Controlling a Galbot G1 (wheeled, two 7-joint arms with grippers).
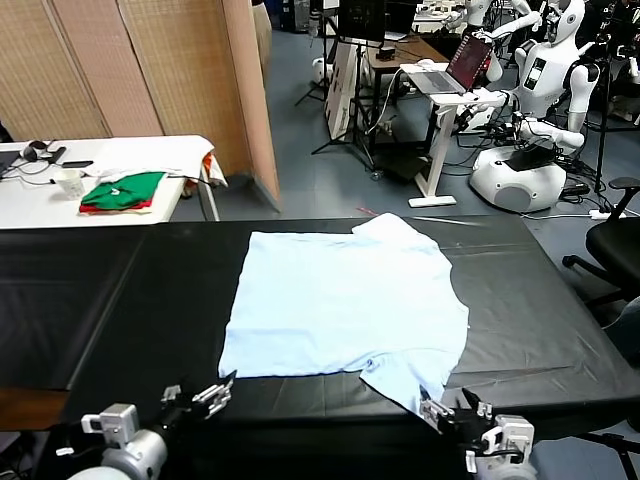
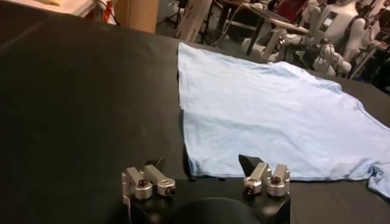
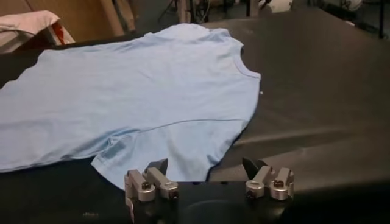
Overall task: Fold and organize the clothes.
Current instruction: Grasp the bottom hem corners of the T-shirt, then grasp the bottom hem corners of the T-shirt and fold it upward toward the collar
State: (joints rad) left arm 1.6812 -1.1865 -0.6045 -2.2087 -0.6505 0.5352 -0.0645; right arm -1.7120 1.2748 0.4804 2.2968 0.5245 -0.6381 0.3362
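The T-shirt (image 1: pixel 345 305), pale light blue, lies spread flat on the black bench (image 1: pixel 120 300), its plain side up, roughly at the middle of the bench and a little to the right. Its hem runs along the left, its neck opening faces right, one short sleeve points to the far side and the other hangs toward the near edge of the bench. The fabric is mostly smooth, with light creases across the body.

The black bench fills most of the head view from left to right. Beyond it on the far left stands a white table (image 1: pixel 40 200) carrying folded green and red garments (image 1: pixel 122 192) and a white cloth (image 1: pixel 165 152). Far right, past the bench, a white robot (image 1: pixel 545 90) stands beside a stand with a laptop (image 1: pixel 455 68).

The left tool (image 1: pixel 205 395) hovers at the near edge of the bench, just beside the shirt's near left corner, its fingers spread wide and holding nothing. The right tool (image 1: pixel 455 415) sits at the near edge too, just beside the near sleeve, likewise spread wide and empty; in its own wrist view the sleeve's tip lies between the two fingers (image 3: pixel 152 182), apparently beyond them.
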